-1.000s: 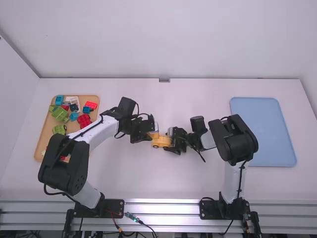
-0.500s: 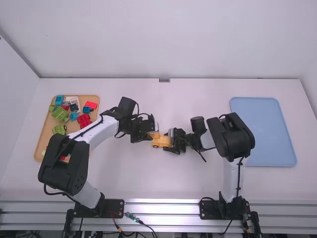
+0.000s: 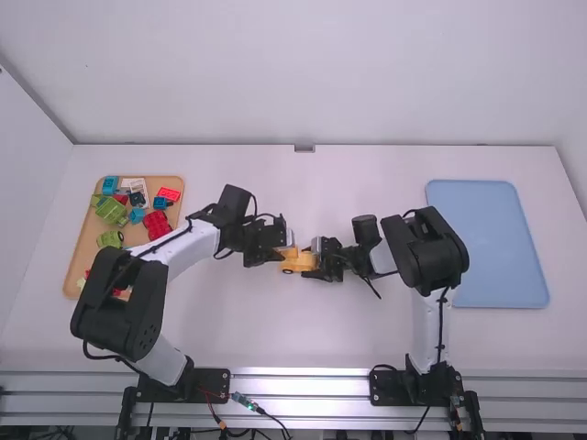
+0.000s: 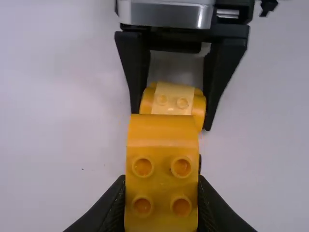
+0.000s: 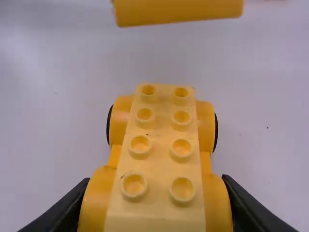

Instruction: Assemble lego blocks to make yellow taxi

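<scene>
Near the table's centre, my left gripper (image 3: 278,256) and my right gripper (image 3: 318,267) face each other from opposite sides of the yellow car base (image 3: 295,263). In the left wrist view, my left gripper (image 4: 162,200) is shut on a yellow block (image 4: 162,166) with round studs and a curved end. This block overlaps part of the car base (image 4: 172,99) there. In the right wrist view, my right gripper (image 5: 157,203) is shut on the wheeled, studded car base (image 5: 159,145). The held yellow block (image 5: 178,10) appears beyond its far end, with a gap between them.
A wooden tray (image 3: 81,247) at the left holds several green, red and blue blocks, partly under the left arm. At the right lies a light blue tray (image 3: 500,243), beside the right arm's elbow.
The left gripper has stayed almost in place with its block. The right arm's elbow has moved a little left, while its gripper stays almost in place at the car base.
</scene>
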`<act>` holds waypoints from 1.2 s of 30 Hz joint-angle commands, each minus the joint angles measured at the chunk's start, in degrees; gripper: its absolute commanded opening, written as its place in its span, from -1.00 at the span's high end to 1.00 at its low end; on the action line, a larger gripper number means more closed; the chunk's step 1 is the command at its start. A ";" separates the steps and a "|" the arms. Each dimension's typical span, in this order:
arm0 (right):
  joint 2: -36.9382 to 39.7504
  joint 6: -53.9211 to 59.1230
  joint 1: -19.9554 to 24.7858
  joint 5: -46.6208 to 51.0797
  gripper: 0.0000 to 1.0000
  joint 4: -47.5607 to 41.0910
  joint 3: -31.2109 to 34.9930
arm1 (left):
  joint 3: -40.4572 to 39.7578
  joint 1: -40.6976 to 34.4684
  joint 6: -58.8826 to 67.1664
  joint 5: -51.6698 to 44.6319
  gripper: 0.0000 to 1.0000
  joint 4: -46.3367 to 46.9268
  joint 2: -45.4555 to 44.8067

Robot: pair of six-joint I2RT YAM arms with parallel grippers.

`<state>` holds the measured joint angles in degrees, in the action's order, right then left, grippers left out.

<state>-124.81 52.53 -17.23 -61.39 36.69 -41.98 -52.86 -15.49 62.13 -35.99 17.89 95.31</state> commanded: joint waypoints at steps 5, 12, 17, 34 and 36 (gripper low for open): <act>-1.27 0.94 0.07 -0.94 0.03 -0.18 -0.33 | 0.24 -0.33 -2.45 -2.16 0.97 -0.74 0.06; -1.27 1.92 0.07 -1.81 0.03 -0.18 -0.33 | 0.31 -1.36 -2.32 -2.12 0.97 -0.42 0.06; -1.27 1.95 0.07 -1.92 0.10 -0.20 -0.33 | 0.40 -3.02 -2.34 -1.92 0.97 -0.44 0.13; -1.27 1.33 1.92 -1.81 0.15 -0.74 -0.36 | 0.64 -0.94 -18.45 17.62 0.97 -4.35 1.75; -1.27 1.60 2.75 -1.81 0.15 -1.49 -0.36 | 2.30 0.37 -22.86 18.06 0.97 -7.63 1.75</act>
<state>-124.81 54.15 -15.18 -62.28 35.42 -41.98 -52.21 -16.29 45.80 -20.45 9.96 96.62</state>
